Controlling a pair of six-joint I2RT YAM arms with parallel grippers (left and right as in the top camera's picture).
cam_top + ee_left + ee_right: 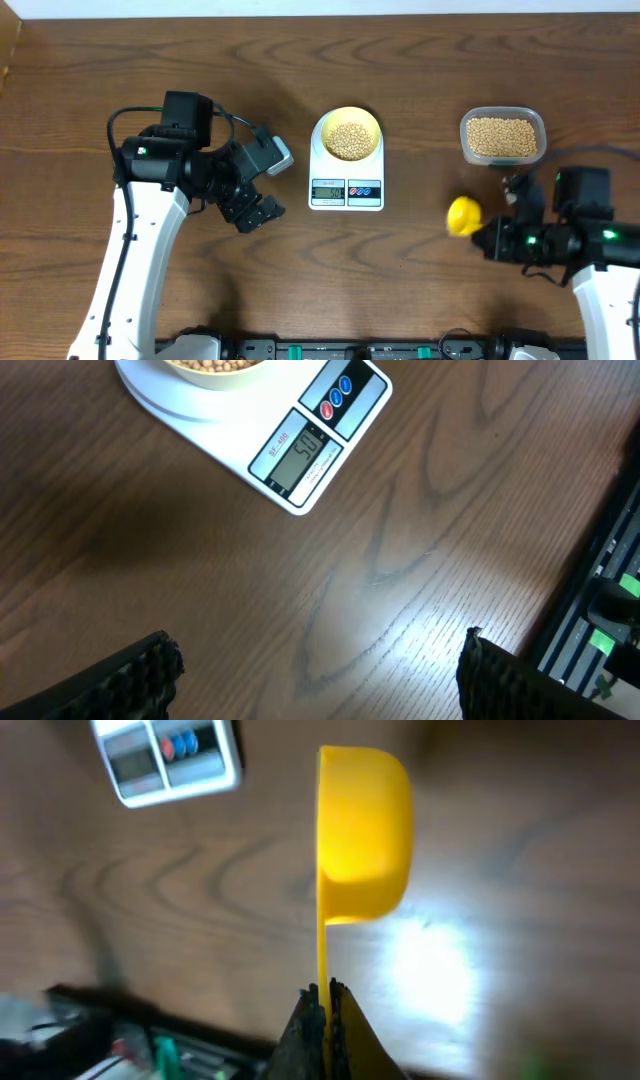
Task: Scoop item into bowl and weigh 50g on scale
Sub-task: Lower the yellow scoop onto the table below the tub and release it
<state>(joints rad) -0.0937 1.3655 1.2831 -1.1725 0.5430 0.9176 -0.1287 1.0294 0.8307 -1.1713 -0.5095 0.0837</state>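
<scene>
Yellow bowl (350, 111) sits centred on the white scale (345, 174), top middle of the frame, holding a heap of soybeans (350, 140). Clear tub (541, 125) with more beans is at upper right. Right claw (487, 232) is lower right, pinching the yellow scoop (463, 215). Left claw (255, 212) is just left of the scale, spread open and empty.

Left wrist: scale display (300, 457) at upper middle looks like 50; decimal mark too small to tell. Fingers (130, 675) sit apart at the bottom corners, nothing between them.

Right wrist: claw clamped on the scoop handle at bottom centre. Cup is seen edge-on, contents hidden. Scale is blurred in the upper-left corner.

My read: scooping is likely done and we're at verify-weight. Next move calls for a steady readout check, then parking the scoop clear of the scale. If short, add only a few beans at a time.

Desk (400, 60) is dark brown wood grain with some glare. Of the room, only a black rail with green tape marks shows along the bottom edge.
</scene>
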